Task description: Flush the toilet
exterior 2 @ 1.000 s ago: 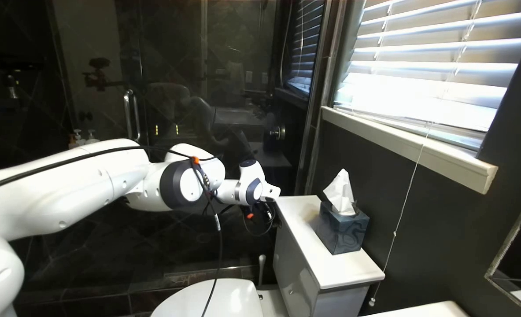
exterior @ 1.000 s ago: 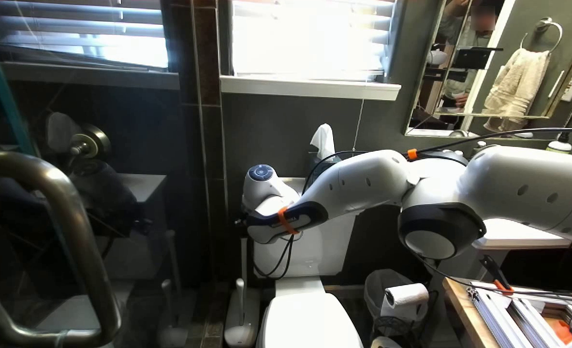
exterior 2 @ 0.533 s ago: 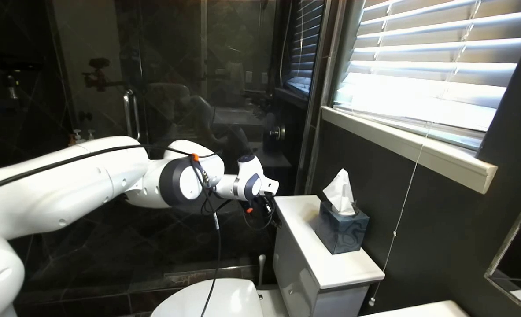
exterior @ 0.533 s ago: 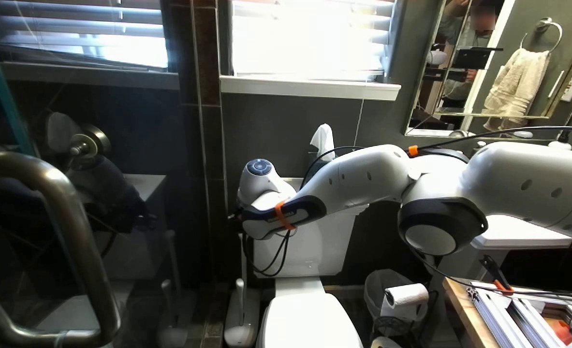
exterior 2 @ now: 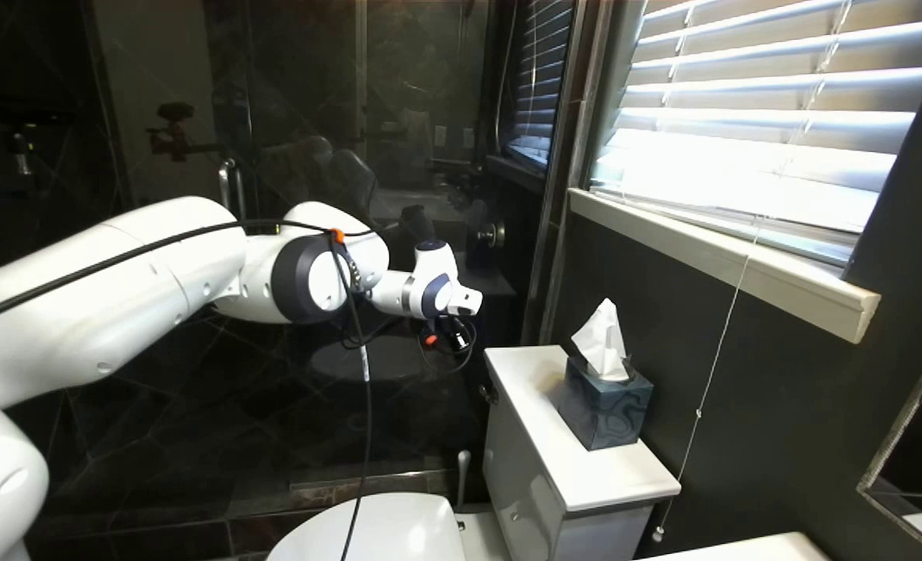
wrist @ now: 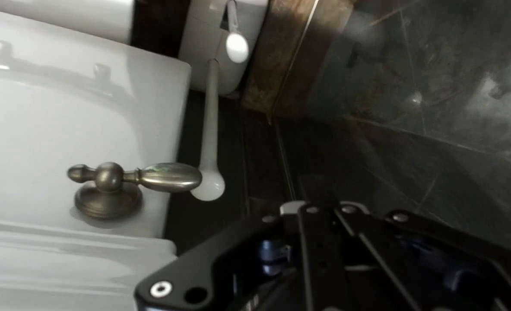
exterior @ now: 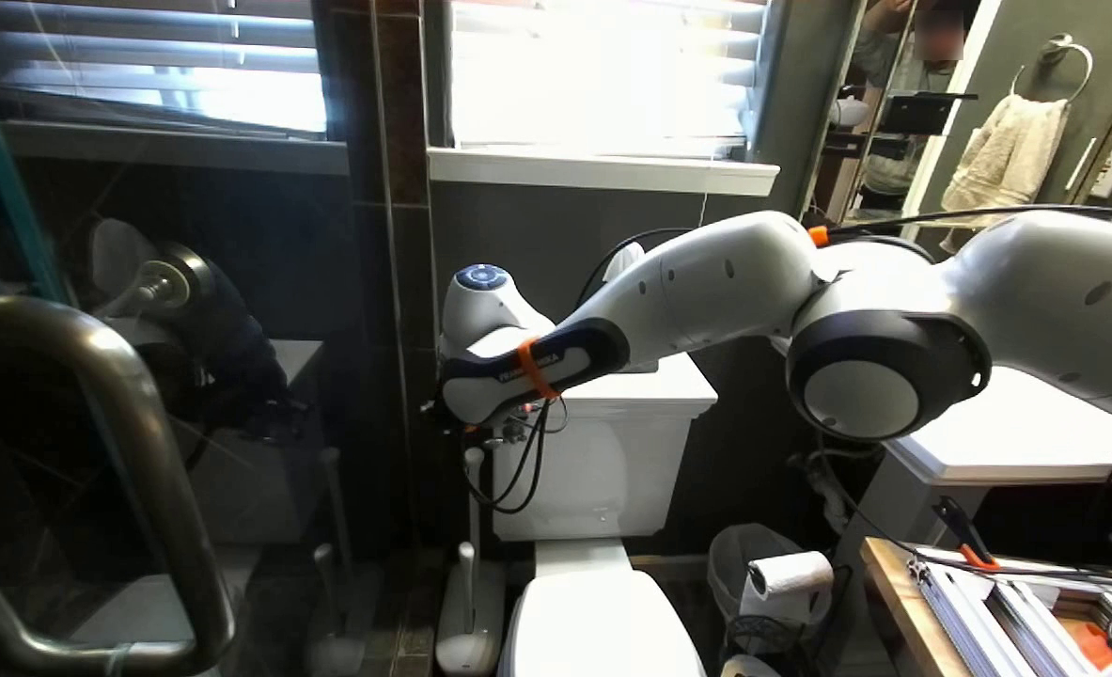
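Toilet [exterior: 582, 555] stands under the window [exterior: 602, 85], seat lid [exterior: 602, 625] down, tissue box [exterior 2: 605, 409] on the tank [exterior 2: 523, 467]. Arm [exterior 2: 157, 296] reaches across, wrist [exterior 2: 436, 282] up by the tank's front corner. Metal lever [wrist: 147, 177] sits on the tank front at that same corner; in the wrist view its tip overlaps a white rod [wrist: 211, 121] behind it. Fingers [wrist: 318, 235] look closed together, near the lever, apart from it.
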Robot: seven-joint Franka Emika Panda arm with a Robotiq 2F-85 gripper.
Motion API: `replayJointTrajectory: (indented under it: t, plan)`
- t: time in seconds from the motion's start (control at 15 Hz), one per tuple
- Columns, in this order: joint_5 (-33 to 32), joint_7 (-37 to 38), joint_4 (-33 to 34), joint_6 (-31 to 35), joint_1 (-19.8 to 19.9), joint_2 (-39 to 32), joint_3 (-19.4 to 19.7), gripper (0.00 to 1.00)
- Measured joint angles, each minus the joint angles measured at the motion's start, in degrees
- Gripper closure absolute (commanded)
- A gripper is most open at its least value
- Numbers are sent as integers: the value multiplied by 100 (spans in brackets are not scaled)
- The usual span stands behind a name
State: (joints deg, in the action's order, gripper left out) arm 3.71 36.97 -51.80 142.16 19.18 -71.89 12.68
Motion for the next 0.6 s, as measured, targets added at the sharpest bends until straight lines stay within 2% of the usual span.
replayJointTrajectory:
  t: [0.27, 0.6]
  plan:
    - [-170, -740, -902, -718, -64, 790, 66, 46]
    - [-530, -2123, -2162, -875, -35, 1697, 142, 12]
